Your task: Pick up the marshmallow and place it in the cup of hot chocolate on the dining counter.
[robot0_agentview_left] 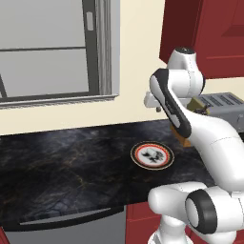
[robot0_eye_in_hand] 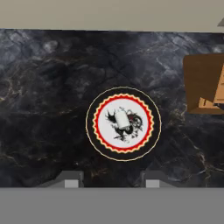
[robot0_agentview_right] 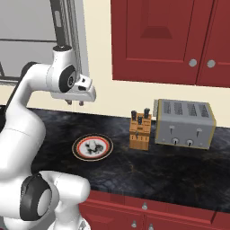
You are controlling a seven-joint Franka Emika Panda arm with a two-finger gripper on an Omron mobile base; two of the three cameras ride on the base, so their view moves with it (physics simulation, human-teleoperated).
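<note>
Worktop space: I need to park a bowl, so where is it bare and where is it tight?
Bare: the black worktop left of the plate, and the front strip below the toaster. Tight: between plate and knife block, which nearly meets the toaster.

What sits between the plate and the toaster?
A wooden knife block stands between the plate and the toaster, seen in the right base view.

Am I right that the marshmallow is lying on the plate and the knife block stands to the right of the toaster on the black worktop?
Not quite. In the right base view the knife block stands to the left of the toaster, between it and the plate. The marshmallow does lie on the plate.
</note>
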